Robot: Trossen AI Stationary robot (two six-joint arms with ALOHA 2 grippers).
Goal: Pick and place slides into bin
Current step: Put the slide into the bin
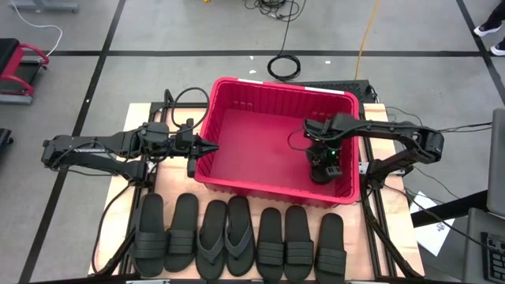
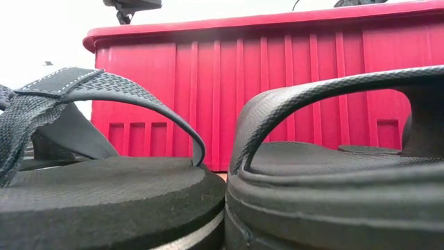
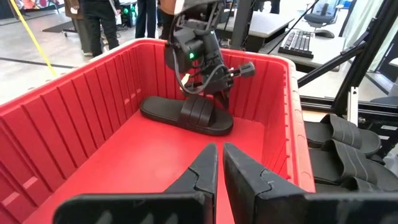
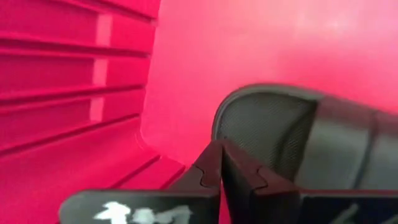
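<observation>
Red ribbed plastic bin [image 1: 237, 130] holds one black rubber strap slide [image 3: 186, 115] flat on its floor by the right wall, the right claw [image 4: 221, 163] closed just beside it, gripping nothing. Seven more black sandals [image 1: 237, 237] line the tabletop [image 1: 118, 213] before the bin, while the left claw [image 3: 220, 168] waits at the bin's left rim, fingers nearly together and empty.

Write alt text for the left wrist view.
A black sandal lies on the floor of a red bin, with the right gripper lowered beside it. The left gripper, fingers shut, points into the bin from the near rim.

Two dark, slender jointed arms, each ending in a black two-fingered pincer [image 3: 219, 171] with notched fingertips.
</observation>
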